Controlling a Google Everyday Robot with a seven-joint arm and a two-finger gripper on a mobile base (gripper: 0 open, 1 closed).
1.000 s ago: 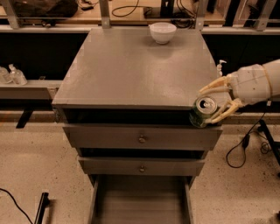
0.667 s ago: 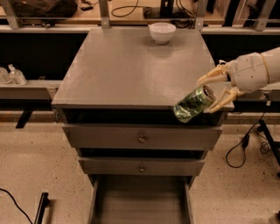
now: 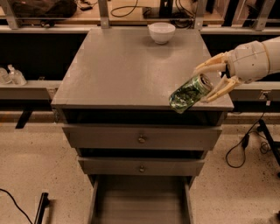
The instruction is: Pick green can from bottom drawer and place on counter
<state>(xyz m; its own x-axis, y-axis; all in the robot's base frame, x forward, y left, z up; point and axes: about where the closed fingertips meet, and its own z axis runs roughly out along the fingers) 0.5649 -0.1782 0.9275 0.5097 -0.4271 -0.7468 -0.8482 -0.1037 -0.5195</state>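
Note:
The green can [image 3: 188,94] is tilted steeply, its bottom at the front right edge of the counter [image 3: 122,65] and its silver top pointing up and to the right. My gripper [image 3: 201,85] reaches in from the right, and its two pale fingers [image 3: 212,64] close around the can's top end. The bottom drawer [image 3: 140,199] is pulled out below the cabinet and its grey tray holds nothing that shows.
A white bowl [image 3: 161,32] stands at the back of the counter. Two shut drawer fronts with round knobs [image 3: 141,139] sit above the open drawer. A wooden bench with cables [image 3: 131,8] runs behind. Cables [image 3: 245,144] lie on the floor at right.
The can was upright in my gripper at the counter's front right corner; it has tipped over to a steep tilt, its bottom swinging left. The gripper rose slightly.

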